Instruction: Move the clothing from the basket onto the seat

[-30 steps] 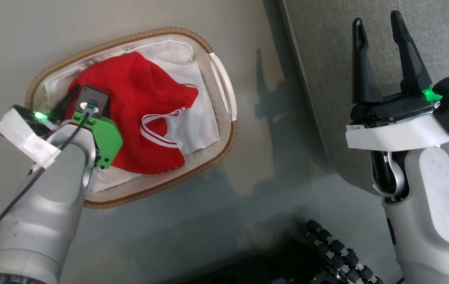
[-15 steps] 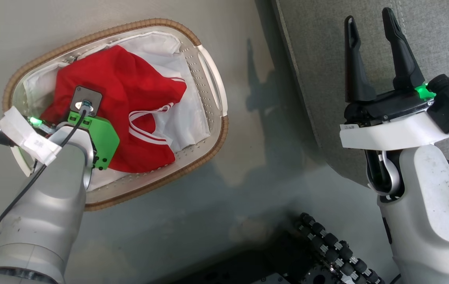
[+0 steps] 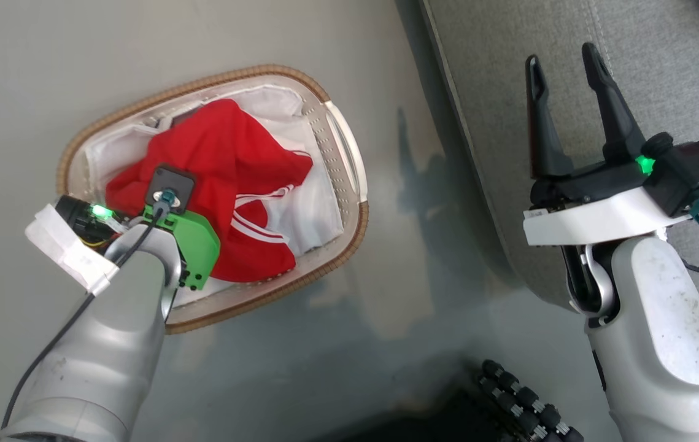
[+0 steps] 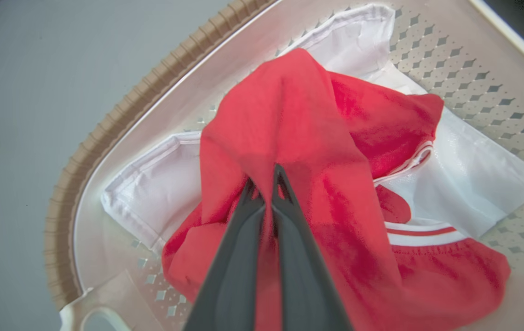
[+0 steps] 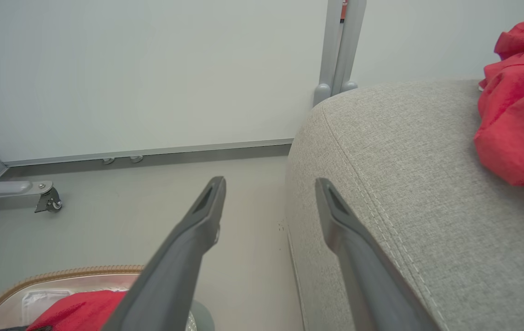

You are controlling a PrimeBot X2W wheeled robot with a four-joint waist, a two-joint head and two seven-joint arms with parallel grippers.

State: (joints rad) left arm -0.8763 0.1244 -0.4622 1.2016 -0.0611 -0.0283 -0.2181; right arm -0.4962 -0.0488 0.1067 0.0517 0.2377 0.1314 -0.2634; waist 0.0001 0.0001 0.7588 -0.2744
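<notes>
The left gripper has its fingers pinched together on a fold of the red garment, which rises in a peak around the tips. The rest of the garment lies in the basket on the white liner. The right gripper hangs spread wide and empty over the edge of the grey seat cushion, just beside the floor. A second red garment lies on that cushion.

Bright, even light casts soft shadows on the glossy floor.
</notes>
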